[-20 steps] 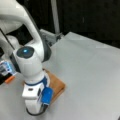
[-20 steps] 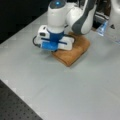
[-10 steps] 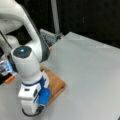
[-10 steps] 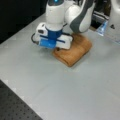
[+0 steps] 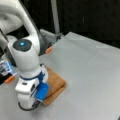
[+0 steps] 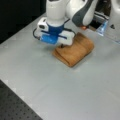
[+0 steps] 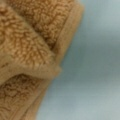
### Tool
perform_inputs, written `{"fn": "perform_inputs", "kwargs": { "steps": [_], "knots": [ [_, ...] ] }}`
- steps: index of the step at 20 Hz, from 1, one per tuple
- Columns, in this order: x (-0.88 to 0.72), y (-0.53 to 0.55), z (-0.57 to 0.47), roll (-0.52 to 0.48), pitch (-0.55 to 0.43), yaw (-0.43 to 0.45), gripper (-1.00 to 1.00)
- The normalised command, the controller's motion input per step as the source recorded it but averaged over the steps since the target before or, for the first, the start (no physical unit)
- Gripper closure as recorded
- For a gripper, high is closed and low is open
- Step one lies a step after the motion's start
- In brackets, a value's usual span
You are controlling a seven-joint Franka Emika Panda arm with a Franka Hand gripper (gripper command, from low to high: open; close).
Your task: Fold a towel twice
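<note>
Claw (image 6: 61, 45) over folded towel (image 6: 75, 51) edge, bare table (image 6: 75, 87) alongside.

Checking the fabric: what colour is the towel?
Orange-tan terry; the towel shows best in the wrist view.

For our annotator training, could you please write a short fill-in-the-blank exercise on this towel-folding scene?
1. The towel lies folded on the ___ table.
2. The towel's colour is orange-___.
3. The end effector is at the towel's ___, in a front view.
4. The wrist view shows stacked ___ of terry cloth.

Missing words: grey; tan; edge; layers
</note>
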Motion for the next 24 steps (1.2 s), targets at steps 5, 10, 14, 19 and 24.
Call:
{"fn": "perform_inputs", "kwargs": {
  "steps": [5,10,14,19,24],
  "knots": [
    [-0.15,0.10,0.15,-0.172,0.138,0.002,-1.00],
    [-0.19,0.17,0.26,-0.072,0.146,-0.058,-1.00],
    [-0.23,0.37,0.29,0.260,0.022,-0.155,-1.00],
    [-0.23,0.48,0.19,0.245,-0.055,-0.202,-1.00],
    [-0.22,0.47,0.01,0.250,-0.114,-0.240,-1.00]
  ]
}}
